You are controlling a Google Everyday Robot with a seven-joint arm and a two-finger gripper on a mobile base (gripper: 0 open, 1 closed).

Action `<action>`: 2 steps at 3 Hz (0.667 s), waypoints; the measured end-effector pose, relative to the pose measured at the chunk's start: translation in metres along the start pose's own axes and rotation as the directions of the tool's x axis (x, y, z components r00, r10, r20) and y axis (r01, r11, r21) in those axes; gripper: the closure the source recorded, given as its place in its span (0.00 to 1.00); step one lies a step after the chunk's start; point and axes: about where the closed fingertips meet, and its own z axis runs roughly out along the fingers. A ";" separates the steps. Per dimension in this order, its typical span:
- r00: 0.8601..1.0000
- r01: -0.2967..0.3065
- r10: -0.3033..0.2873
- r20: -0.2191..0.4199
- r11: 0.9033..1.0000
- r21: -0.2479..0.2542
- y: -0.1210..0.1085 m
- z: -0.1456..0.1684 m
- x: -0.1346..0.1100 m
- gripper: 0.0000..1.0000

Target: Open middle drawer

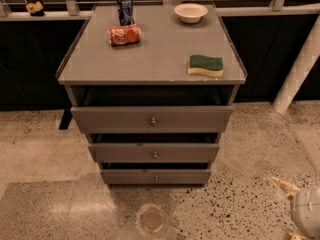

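The middle drawer sits at the centre of the frame, between the taller top drawer and the small bottom drawer of the grey cabinet. It has a small round metal knob at its middle and a dark gap above its front. The gripper is at the lower right edge over the speckled floor, well apart from the drawer, its two pale fingers spread and holding nothing. On the cabinet top stand an upright blue can, a red can on its side, their lettering unreadable, a white bowl and a green-and-yellow sponge.
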 end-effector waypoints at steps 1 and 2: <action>0.997 -0.054 0.057 0.048 0.997 -0.057 -0.005 0.050 0.020 0.00; 0.990 -0.094 0.103 0.098 0.991 -0.093 -0.014 0.096 0.025 0.00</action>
